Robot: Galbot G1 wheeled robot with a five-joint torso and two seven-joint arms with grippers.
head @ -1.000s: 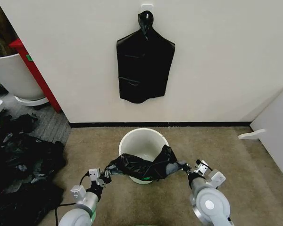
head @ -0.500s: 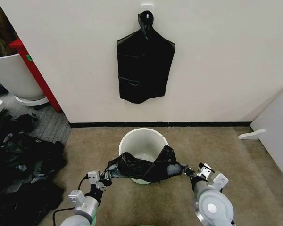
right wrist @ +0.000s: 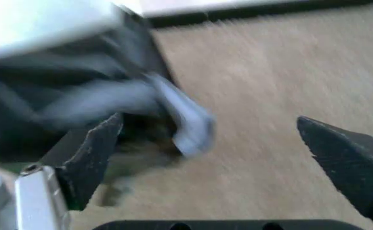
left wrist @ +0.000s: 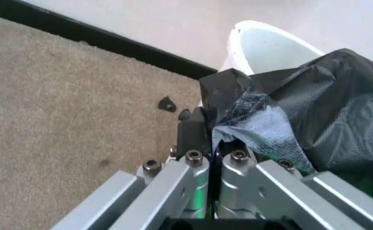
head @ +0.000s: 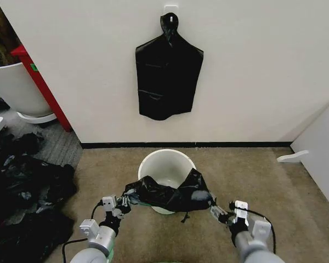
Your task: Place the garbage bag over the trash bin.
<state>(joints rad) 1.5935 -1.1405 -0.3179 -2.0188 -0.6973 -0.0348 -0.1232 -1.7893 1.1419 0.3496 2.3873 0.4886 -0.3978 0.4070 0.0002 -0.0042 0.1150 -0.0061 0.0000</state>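
Note:
The off-white trash bin [head: 165, 164] stands on the carpet near the wall. The black garbage bag [head: 167, 194] lies stretched across the bin's near rim, sagging over the front. My left gripper [head: 122, 204] is shut on the bag's left corner; in the left wrist view its fingertips [left wrist: 196, 134] pinch the crumpled film [left wrist: 314, 110] beside the bin's rim [left wrist: 269, 48]. My right gripper [head: 219, 213] sits just off the bag's right end, apart from it. In the blurred right wrist view that gripper [right wrist: 212, 158] is wide open, with the bag [right wrist: 58, 110] ahead of one finger.
A flat black bag bundle [head: 168, 71] hangs on the wall above the bin. A big white tub [head: 13, 87] and a red panel [head: 41, 87] stand at the far left, and a heap of black bags [head: 27, 192] lies below them. A white board [head: 318, 145] leans at the right.
My right gripper has opened, let go of the bag's right end and drawn back toward me. The bag's right side has slackened onto the bin. The left gripper has held its grip.

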